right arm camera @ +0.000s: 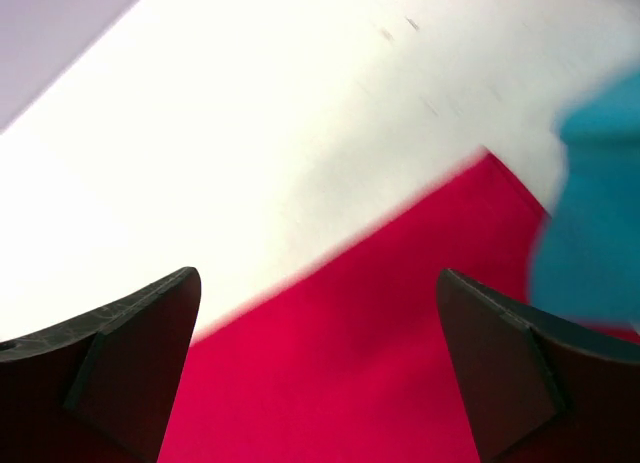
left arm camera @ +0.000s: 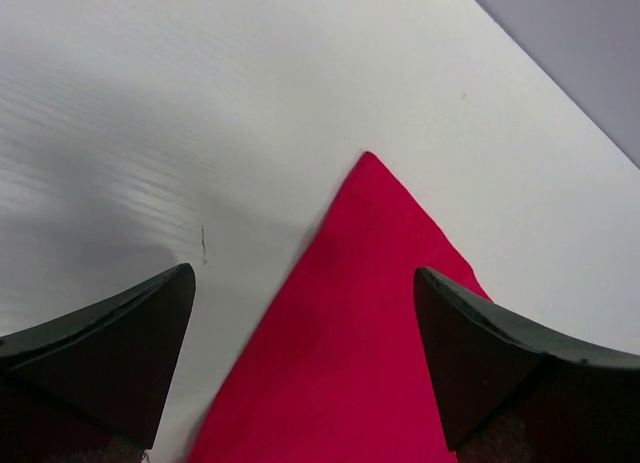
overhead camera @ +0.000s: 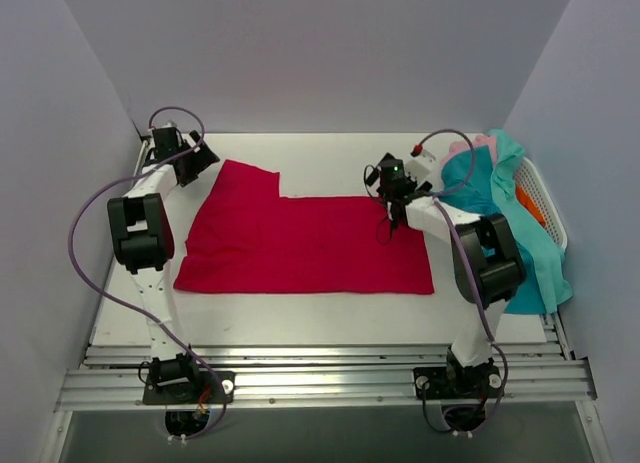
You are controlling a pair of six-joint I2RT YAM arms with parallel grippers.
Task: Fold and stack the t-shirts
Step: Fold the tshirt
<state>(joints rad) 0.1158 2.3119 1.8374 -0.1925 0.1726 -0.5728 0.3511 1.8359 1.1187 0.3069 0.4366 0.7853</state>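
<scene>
**Claws both wide open, nothing held, red tee flat on the surface**

Your crimson t-shirt (overhead camera: 300,243) lies spread across the middle of the white surface (overhead camera: 330,153), between the two arms. Its near edge runs roughly straight. Its far edge is stepped: the left part reaches further back than the right, with a square notch where the two meet.

Your left claw (left arm camera: 302,273) hangs at the shirt's far left corner. In the left wrist view its two dark fingers (left arm camera: 120,333) stand far apart with nothing between them. Below the gap a pointed corner of red cloth lies on bare white surface. You cannot tell from these views whether the fingers touch the cloth.

Your right claw (right arm camera: 317,273) sits over the far edge of the shirt near its right end. The right wrist view is blurred, but you can see the fingers spread wide and gripping nothing. The red edge runs diagonally beneath them, and a patch of teal shows at the right side of that view.

The other shirts are at the far right of the surface. The teal t-shirts (overhead camera: 480,188) are heaped in and over the white slotted basket (overhead camera: 548,211), with one draped down its near side. The pale pink t-shirt (overhead camera: 478,141) shows at the back of the heap.
</scene>
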